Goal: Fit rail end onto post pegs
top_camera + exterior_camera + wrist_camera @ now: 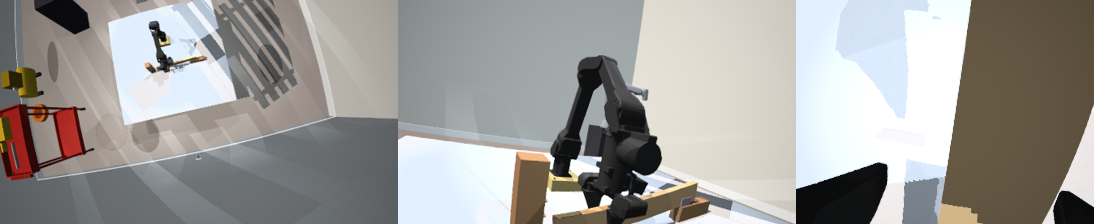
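The wooden rail [185, 61] [662, 200] [1011, 100] slants up from near the post to the footboard block [694, 210], where its far end sits at the grey bracket [685, 201]. Its near end is at the bottom edge of the exterior view, so contact with the table is hidden. The upright post [149, 67] [529, 191] stands left of that end, apart from it in view; small pegs [546, 200] show on its rail side. My gripper [604, 213] [974, 190] is open, its fingers on either side of the rail near its post end. In the wrist view the right finger is closer to the rail.
The arm's base stands on a yellow block [164, 40] [564, 185] behind the rail. A dark box [594, 140] with a grey arm [638, 90] is farther back. A red cart [70, 131] and a black cabinet [61, 14] stand off the white work area.
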Controlling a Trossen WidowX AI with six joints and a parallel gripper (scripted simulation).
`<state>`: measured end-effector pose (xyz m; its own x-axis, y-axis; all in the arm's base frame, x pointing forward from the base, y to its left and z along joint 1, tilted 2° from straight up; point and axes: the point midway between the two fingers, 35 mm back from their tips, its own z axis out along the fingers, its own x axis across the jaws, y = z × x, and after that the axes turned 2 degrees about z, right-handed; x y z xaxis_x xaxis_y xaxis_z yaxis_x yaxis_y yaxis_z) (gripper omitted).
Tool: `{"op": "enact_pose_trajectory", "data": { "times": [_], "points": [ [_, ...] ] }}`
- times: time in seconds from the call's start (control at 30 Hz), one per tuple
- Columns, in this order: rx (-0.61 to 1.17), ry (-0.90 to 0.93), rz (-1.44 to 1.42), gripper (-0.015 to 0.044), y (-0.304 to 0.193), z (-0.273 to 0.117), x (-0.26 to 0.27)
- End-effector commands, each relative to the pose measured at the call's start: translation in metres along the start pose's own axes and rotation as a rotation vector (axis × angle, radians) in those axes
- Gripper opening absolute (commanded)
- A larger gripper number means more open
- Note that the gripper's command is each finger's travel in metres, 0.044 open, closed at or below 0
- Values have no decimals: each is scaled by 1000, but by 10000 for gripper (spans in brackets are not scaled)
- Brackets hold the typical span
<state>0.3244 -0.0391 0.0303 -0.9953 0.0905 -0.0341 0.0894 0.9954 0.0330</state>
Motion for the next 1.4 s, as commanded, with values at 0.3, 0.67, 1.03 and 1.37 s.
{"op": "enact_pose_trajectory", "data": {
  "times": [0.3, 0.67, 1.03, 1.37],
  "points": [
    [-3, 4, 3, 66, 1, 2, 2],
    [-3, 4, 3, 0, 1, 2, 2],
    [-3, 4, 3, 0, 0, -1, 1],
    [-3, 4, 3, 0, 0, -6, 1]
  ]
}}
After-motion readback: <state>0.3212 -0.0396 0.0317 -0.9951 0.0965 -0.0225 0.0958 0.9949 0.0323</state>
